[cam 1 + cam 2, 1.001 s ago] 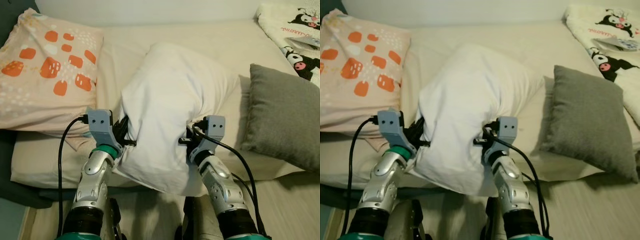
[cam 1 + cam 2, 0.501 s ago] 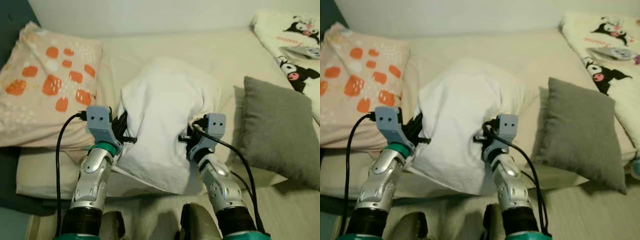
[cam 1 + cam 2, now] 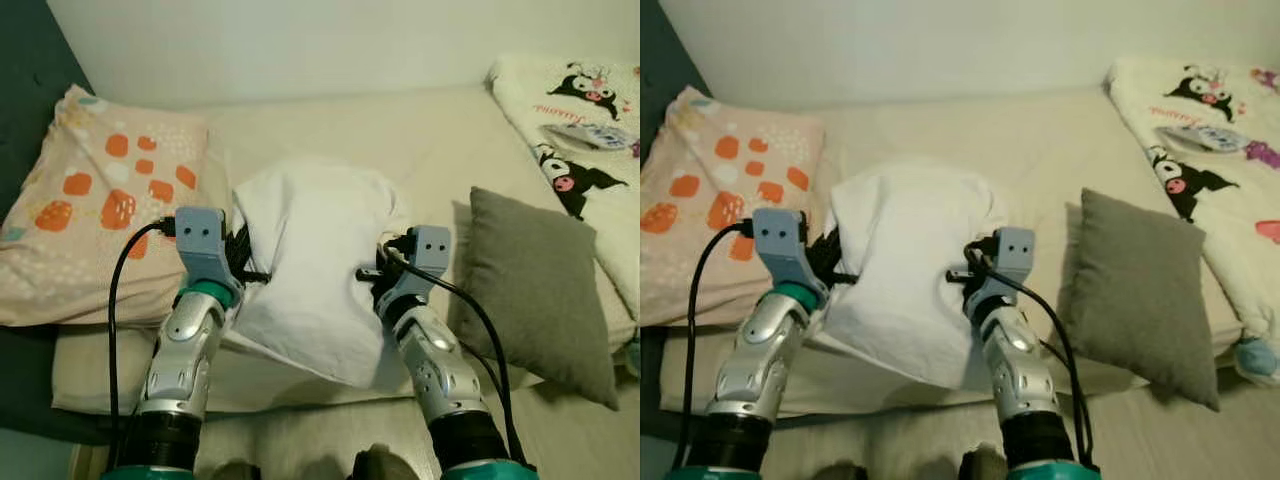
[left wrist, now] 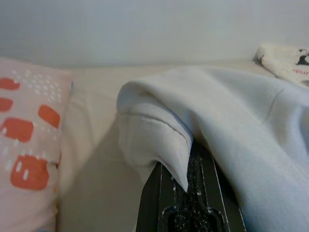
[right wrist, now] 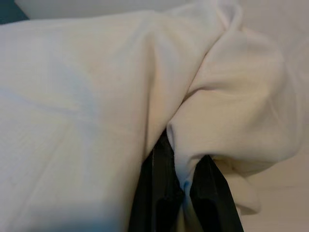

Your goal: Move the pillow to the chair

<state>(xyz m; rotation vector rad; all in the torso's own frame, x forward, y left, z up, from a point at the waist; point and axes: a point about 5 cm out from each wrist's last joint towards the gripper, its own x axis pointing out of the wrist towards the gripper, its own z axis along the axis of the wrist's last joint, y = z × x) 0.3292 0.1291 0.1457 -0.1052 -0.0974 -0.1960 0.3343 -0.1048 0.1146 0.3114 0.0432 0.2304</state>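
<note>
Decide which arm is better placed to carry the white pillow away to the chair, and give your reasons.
Neither alone: the left gripper and right gripper each pinch an opposite side of the plump white fabric pillow, held between them above the cream bed. Both should likely carry it together.

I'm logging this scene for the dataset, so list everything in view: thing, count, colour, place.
white pillow: 1, white, mid-bed, gripped on both sides
patterned pillow: 1, peach with orange blocks, bed's left
grey cushion: 1, grey, bed's right
cartoon blanket: 1, cream with black characters, far right
bed: 1, cream sheet
left gripper: 1, black fingers, shut on white pillow's left side
right gripper: 1, black fingers, shut on its right side
</note>
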